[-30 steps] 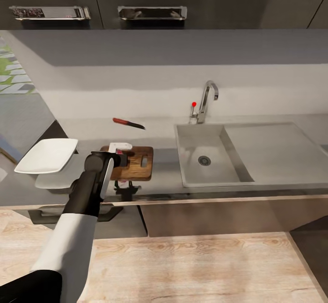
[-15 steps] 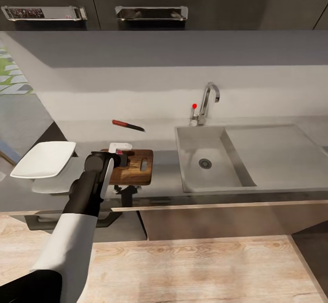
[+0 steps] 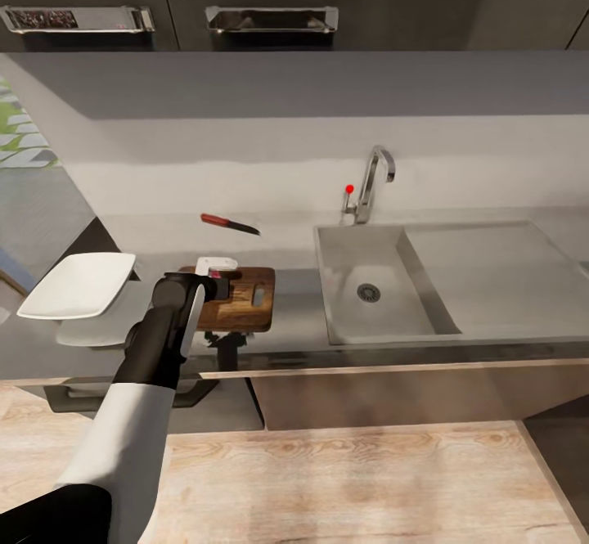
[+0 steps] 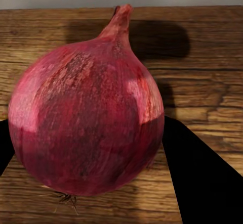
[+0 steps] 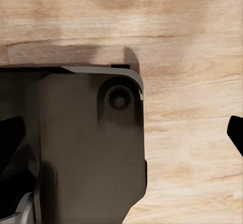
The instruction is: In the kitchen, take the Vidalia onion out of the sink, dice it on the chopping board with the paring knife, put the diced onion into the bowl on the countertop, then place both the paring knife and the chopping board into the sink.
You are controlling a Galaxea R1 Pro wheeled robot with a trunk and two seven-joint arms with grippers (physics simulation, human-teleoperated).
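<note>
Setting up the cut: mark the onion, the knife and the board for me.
onion [image 4: 86, 118]: left wrist view, middle of its red skin.
knife [image 3: 216, 219]: head view, red handle, on the countertop behind the board.
board [image 3: 249, 307]: head view, bare wood below the handle slot.

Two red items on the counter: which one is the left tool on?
The Vidalia onion, sitting on the chopping board between the left tool's fingers. The red-handled paring knife lies apart, further back.

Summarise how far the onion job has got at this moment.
Done: the pale grey sink basin is empty. In hand: the left gripper holds the round pinkish-red onion over the brown wooden chopping board. Left: dicing with the red-handled knife, filling the white square bowl, sinking knife and board.
</note>
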